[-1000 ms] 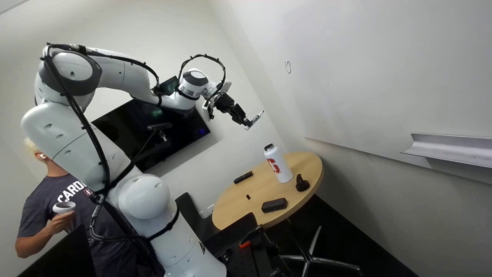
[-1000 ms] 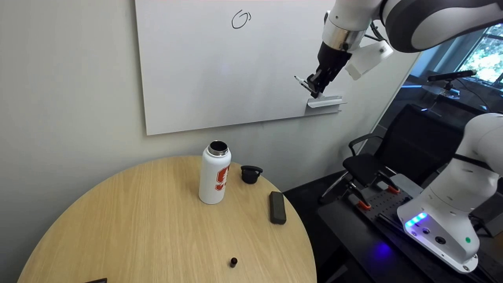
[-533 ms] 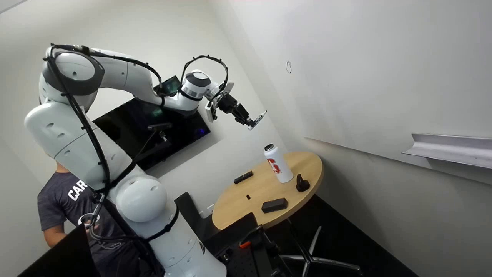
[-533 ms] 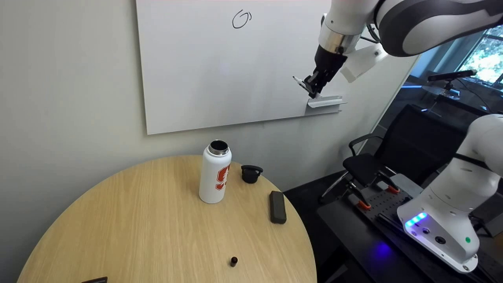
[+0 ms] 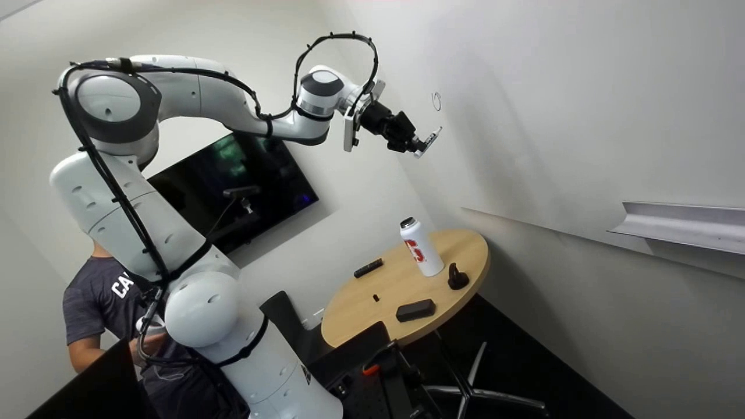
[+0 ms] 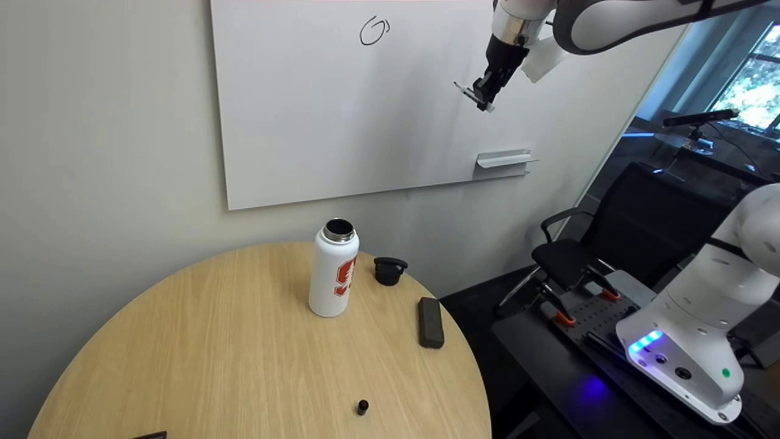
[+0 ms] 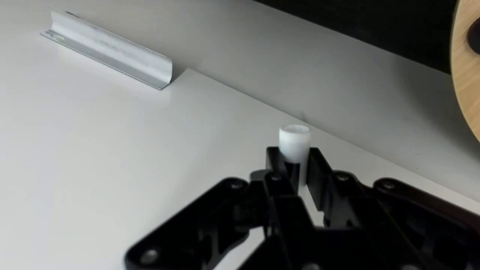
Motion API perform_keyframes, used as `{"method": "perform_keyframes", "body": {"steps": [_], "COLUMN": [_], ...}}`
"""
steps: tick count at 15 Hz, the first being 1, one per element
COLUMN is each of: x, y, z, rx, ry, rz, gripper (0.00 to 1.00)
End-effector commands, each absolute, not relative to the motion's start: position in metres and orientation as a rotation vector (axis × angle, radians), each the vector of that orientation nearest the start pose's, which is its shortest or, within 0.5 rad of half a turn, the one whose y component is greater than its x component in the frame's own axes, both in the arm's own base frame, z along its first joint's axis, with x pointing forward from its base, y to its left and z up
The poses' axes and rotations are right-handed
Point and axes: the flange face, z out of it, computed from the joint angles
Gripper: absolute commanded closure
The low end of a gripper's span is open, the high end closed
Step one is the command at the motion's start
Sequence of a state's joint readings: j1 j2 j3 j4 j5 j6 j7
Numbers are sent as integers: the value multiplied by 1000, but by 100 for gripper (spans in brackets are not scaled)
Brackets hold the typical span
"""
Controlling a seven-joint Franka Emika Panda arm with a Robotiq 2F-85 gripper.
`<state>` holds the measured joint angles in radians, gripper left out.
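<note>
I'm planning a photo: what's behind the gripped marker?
In an exterior view, the whiteboard shows behind the marker; the gripper covers part of both, so that patch is unseen.

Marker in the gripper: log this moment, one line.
gripper: closed on marker | whiteboard: bears drawn loop | bottle: open, upright on table

In an exterior view we see black jaws and a white marker (image 6: 468, 93) with dark markings at one o'clock, a black scribble (image 6: 373, 30) on the white board (image 6: 304, 122) at twelve, a white bottle (image 6: 328, 268) with a red emblem (image 6: 343, 275), a black lid (image 6: 388, 272) at its three o'clock, and a pale wood-grained table (image 6: 213, 341).
</note>
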<state>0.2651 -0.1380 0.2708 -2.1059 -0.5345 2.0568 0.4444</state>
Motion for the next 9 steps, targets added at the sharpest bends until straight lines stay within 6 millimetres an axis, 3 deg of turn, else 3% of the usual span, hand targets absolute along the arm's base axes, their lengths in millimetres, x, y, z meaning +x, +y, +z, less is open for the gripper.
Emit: {"method": "perform_keyframes", "body": {"steps": [1,5,6,9], "x": [469,466,470,490], "y": [245,252,251,237], "z": [493,489,486,488], "rx": [-3471,-3469,-3480,-3484], "ry": [-569,-587,-568,-463], "rz": [-554,-549,-512,-519], "gripper": [80,80,95,95]}}
